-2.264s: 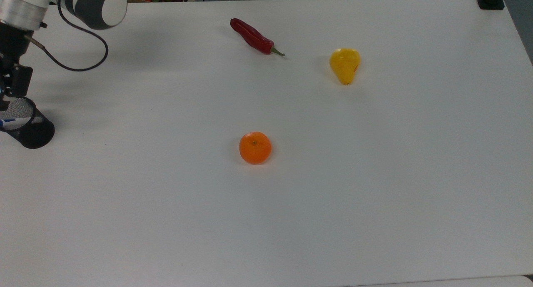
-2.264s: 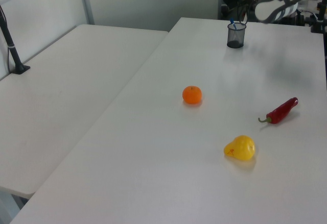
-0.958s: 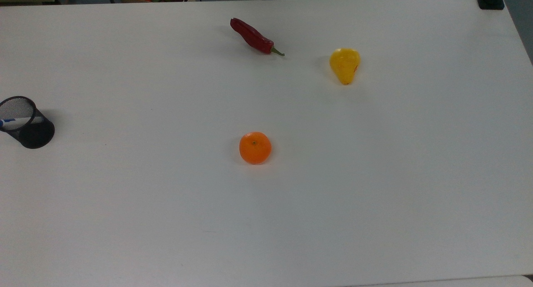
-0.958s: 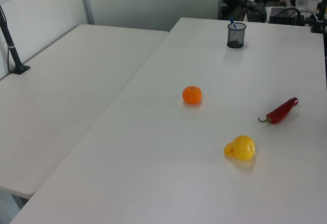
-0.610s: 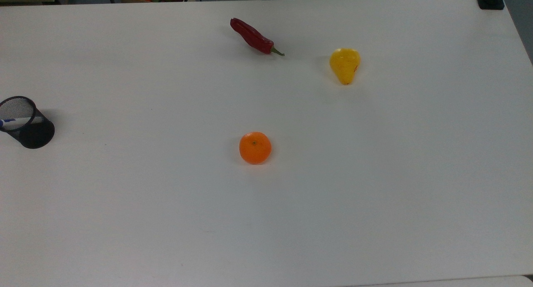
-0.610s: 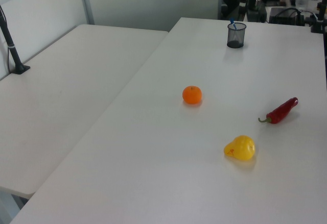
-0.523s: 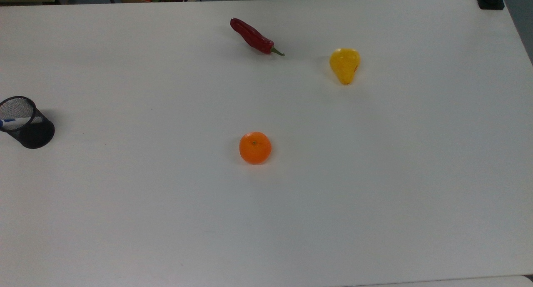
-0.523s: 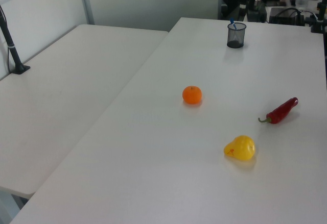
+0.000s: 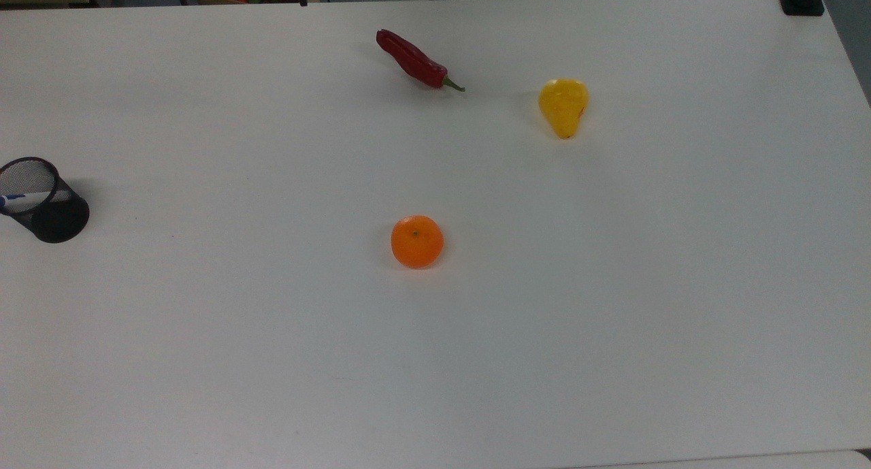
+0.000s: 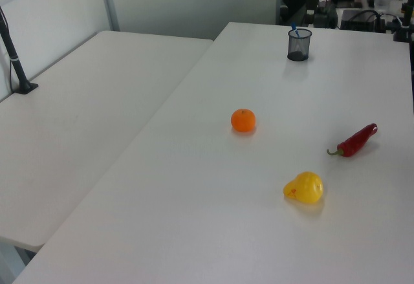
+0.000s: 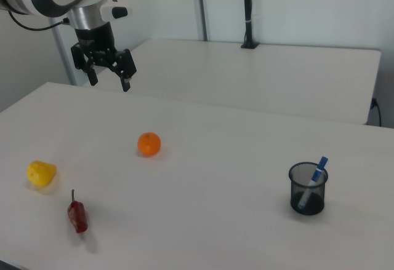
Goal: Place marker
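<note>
Leaning in a round black mesh cup, slim blue-capped marker, gripper spread wide, holding nothing, smooth white table.

text: none readable | labels: none readable | brands: none readable | numbers: none readable | signs: none readable

marker tip cut off, barrel behind mesh cup

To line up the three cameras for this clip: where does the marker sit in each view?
Top view: marker at the far left edge, lying across the mouth of the black mesh cup.
Left view: marker at the top, right of centre, blue tip above the cup's rim.
Right view: marker at lower right, leaning in the cup.
Shared landmark: the orange.
</note>
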### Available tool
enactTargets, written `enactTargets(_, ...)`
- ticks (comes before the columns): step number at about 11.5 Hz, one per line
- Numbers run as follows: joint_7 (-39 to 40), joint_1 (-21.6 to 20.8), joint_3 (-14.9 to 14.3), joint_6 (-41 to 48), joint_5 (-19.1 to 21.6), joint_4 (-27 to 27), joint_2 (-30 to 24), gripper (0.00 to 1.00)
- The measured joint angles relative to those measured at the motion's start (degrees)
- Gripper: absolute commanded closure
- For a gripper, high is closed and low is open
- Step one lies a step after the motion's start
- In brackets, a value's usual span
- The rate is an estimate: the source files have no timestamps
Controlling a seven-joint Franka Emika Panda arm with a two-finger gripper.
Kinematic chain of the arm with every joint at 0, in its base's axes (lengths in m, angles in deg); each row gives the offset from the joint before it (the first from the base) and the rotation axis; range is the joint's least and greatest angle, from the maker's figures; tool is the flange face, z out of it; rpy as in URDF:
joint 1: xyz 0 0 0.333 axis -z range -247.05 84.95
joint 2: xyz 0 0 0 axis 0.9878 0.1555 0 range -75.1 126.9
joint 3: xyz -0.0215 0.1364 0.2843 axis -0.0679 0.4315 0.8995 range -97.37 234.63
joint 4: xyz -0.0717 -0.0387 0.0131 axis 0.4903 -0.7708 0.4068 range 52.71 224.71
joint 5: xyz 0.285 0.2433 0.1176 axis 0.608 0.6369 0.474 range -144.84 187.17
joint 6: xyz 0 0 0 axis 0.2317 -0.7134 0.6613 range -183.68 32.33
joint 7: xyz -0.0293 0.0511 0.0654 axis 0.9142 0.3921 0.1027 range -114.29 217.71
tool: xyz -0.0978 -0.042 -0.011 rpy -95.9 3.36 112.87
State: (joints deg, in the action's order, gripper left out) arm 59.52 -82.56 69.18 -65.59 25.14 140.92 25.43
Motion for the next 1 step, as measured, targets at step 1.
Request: enactTargets(1,0.00,-0.37,-0.11,0.00,0.00,0.00,0.00,0.00)
